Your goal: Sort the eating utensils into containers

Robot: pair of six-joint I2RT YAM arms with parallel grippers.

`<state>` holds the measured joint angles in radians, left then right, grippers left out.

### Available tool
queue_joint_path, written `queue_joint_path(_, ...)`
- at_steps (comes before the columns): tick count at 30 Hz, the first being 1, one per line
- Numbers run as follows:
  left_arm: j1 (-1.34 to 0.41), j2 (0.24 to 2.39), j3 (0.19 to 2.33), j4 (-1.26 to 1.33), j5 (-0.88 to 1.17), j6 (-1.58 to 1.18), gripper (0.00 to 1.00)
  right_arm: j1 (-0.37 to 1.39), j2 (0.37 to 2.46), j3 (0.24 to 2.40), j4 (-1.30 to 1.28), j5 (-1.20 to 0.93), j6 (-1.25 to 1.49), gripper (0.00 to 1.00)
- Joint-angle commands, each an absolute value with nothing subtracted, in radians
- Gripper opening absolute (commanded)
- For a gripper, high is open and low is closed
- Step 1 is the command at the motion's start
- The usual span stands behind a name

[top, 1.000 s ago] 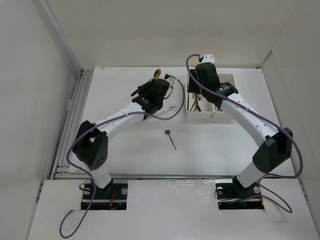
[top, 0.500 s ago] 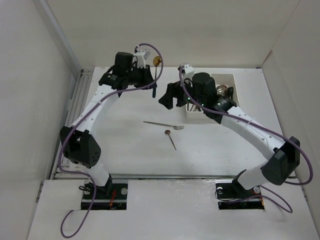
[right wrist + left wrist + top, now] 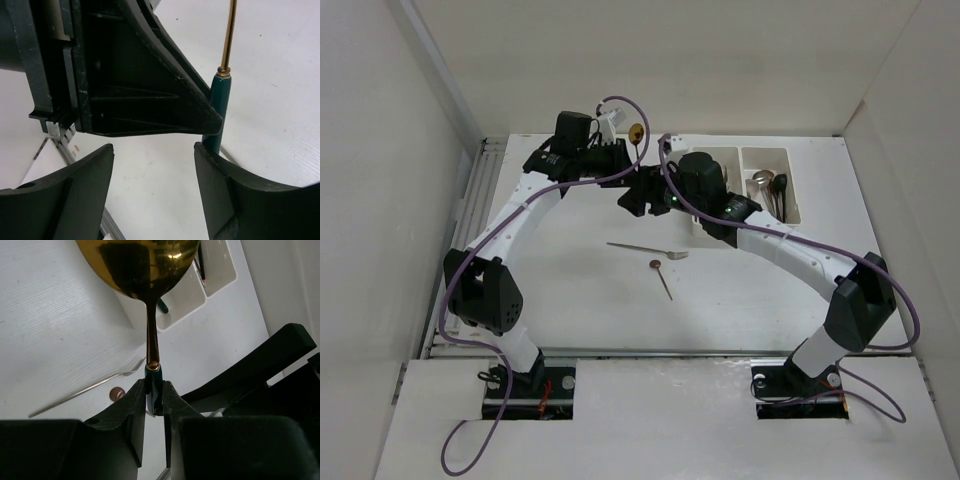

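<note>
Overhead, the left gripper (image 3: 618, 160) sits in the upper middle of the frame, pinched tight on the dark teal handle of one gold spoon (image 3: 636, 131). Its wrist view shows the shiny gold bowl along the top edge, a thin gold neck below it, and the handle clamped between the two fingers (image 3: 135, 407). The right gripper (image 3: 640, 192) is just beside it, jaws spread wide and holding nothing. In its own view the teal handle stands right by one finger (image 3: 227, 200), though contact cannot be told. Two utensils lie on the tabletop (image 3: 560, 290) at centre frame: one silver fork (image 3: 647, 248) and, just below it, one short copper-headed piece (image 3: 661, 276) with a dark handle. At upper right sits one white tray (image 3: 768, 152) of two compartments. The right one holds a silver spoon (image 3: 760, 177) and a black spoon (image 3: 780, 182), with others too crowded to count. The left one is mostly hidden by the arm.
</note>
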<state>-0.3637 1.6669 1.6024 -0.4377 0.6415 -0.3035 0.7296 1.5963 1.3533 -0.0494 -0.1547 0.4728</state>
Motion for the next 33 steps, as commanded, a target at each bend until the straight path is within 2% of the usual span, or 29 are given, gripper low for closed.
queue_joint_path(1, -0.354, 1.606, 1.601, -0.403, 0.718, -0.33, 0.0, 0.723, 1.589, 1.367, -0.058, -0.051, 0.486, 0.71)
queue_joint_path(4, -0.354, 1.606, 1.601, -0.403, 0.697, -0.33, 0.0, 0.723, 1.589, 1.376, -0.083, -0.028, 0.486, 0.66)
queue_joint_path(8, -0.354, 1.615, 1.611, -0.426, 0.603, -0.311, 0.0, 0.723, 1.566, 1.376, -0.129, -0.003, 0.466, 0.66)
queue_joint_path(14, -0.354, 1.624, 1.611, -0.437, 0.548, -0.291, 0.0, 0.732, 1.494, 1.404, -0.201, -0.081, 0.394, 0.66)
queue_joint_path(19, -0.354, 1.634, 1.62, -0.446, 0.548, -0.291, 0.0, 0.732, 1.462, 1.394, -0.224, 0.063, 0.383, 0.66)
queue_joint_path(25, -0.354, 1.624, 1.62, -0.446, 0.578, -0.291, 0.0, 0.723, 1.594, 1.448, -0.225, -0.032, 0.331, 0.66)
queue_joint_path(33, -0.354, 1.597, 1.575, -0.436, 0.607, -0.302, 0.0, 0.723, 1.695, 1.506, -0.195, -0.043, 0.331, 0.66)
